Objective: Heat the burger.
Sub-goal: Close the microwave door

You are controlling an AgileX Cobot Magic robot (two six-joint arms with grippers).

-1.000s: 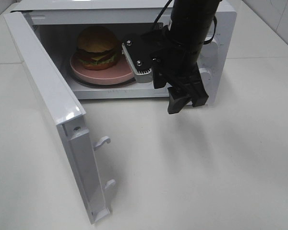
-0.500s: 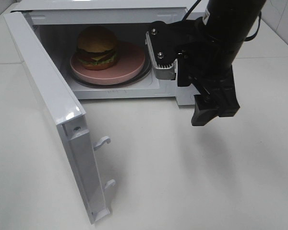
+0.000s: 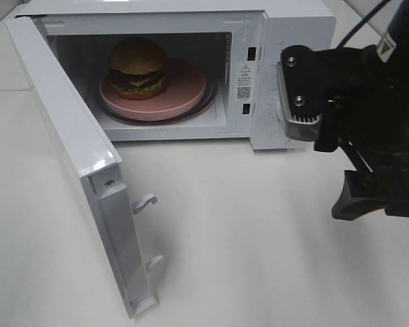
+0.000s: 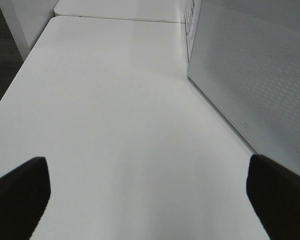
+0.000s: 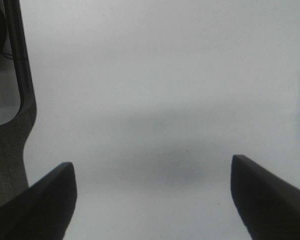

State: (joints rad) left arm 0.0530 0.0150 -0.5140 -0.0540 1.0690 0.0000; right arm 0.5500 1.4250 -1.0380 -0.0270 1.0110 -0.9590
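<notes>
1. With its door (image 3: 75, 157) standing fully open toward the lower left of the overhead frame, the white microwave (image 3: 286, 41) at upper centre exposes its cavity.
2. Cavity contents: one pink round plate (image 3: 187, 85) lying flat on the cavity floor. On that plate sits the burger (image 3: 138, 67).
3. Burger position: upper left of centre in the overhead frame, well inside the cavity, resting on the left part of the plate close to its rim.
4. Burger orientation: upright, with the tan domed bun uppermost and the red and green filling layers level beneath it. It is round in plan, so no long axis can be told.
5. Right gripper (image 3: 373, 204): at the right edge of the overhead frame, outside the microwave and over the white table (image 3: 259, 259). Its jaws stand wide apart and grasp nothing; its wrist view shows only tabletop between them.
6. Left gripper (image 4: 147, 197): seen only by its own wrist camera. Its jaws are spread wide and hold nothing, over bare tabletop, with a white perforated panel (image 4: 255, 75) near it to one side.
</notes>
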